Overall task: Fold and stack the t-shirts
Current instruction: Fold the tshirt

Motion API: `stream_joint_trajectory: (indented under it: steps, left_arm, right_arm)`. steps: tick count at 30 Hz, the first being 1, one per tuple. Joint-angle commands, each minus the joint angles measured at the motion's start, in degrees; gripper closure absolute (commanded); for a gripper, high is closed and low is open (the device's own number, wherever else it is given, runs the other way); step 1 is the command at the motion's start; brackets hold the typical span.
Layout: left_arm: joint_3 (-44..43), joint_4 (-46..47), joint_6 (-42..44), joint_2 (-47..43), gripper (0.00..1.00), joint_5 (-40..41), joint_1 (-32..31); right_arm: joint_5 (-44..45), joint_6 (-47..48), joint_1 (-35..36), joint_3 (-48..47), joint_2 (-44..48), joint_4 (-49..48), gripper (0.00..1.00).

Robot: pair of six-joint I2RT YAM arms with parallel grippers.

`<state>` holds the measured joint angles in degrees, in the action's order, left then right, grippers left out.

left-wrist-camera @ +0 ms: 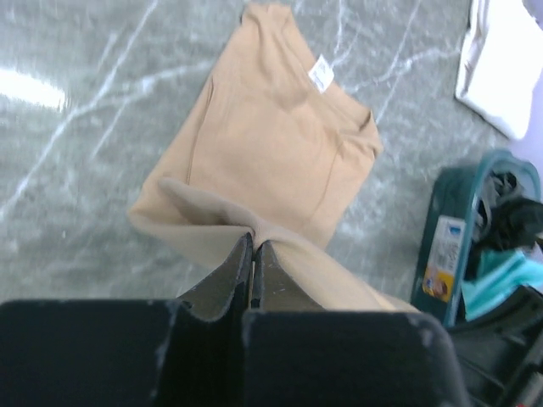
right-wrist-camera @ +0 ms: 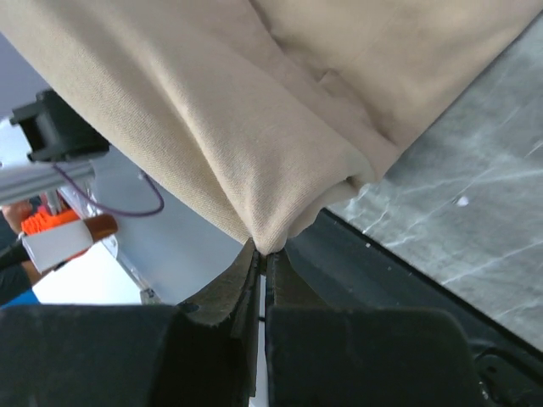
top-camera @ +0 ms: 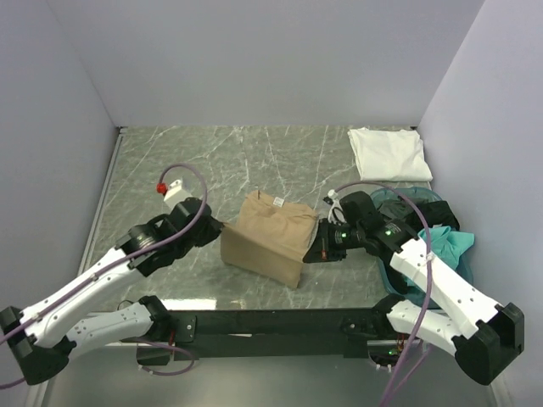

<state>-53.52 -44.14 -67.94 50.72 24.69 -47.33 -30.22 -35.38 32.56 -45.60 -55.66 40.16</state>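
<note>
The tan t-shirt [top-camera: 273,234] hangs folded over itself in the middle of the table, its near edge lifted between both arms. My left gripper [top-camera: 217,231] is shut on the shirt's left corner; in the left wrist view the cloth [left-wrist-camera: 280,144] runs out from the pinched jaws [left-wrist-camera: 254,244], with a white neck label facing up. My right gripper [top-camera: 316,252] is shut on the right corner, and the tan cloth [right-wrist-camera: 254,102] bunches into its closed jaws [right-wrist-camera: 265,254]. A folded white t-shirt [top-camera: 388,152] lies at the back right. A teal t-shirt [top-camera: 446,243] hangs over the basket.
A shallow teal plastic basket [top-camera: 399,197] stands at the right edge behind my right arm, with dark cloth inside [left-wrist-camera: 509,212]. The marbled table [top-camera: 212,161] is walled by grey panels on three sides. A black bar [top-camera: 271,322] runs along the near edge.
</note>
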Motion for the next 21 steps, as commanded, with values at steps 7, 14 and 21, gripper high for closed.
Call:
stream_joint_trajectory:
  steps: [7, 14, 21]
  left_arm:
    - [-4.7, 14.9, 10.3, 9.6, 0.99, 2.3, 8.9]
    - [-7.4, 20.7, 14.8, 17.7, 0.99, -3.8, 14.0]
    - [-9.3, 25.3, 15.7, 25.6, 0.99, -8.6, 17.6]
  right_arm:
    - [-0.3, 6.5, -7.5, -5.6, -6.0, -0.4, 1.0]
    - [-1.1, 8.7, -11.1, -8.6, -12.3, -2.3, 1.0]
    - [-1.7, 9.1, -14.9, -10.1, -18.3, -5.4, 1.0]
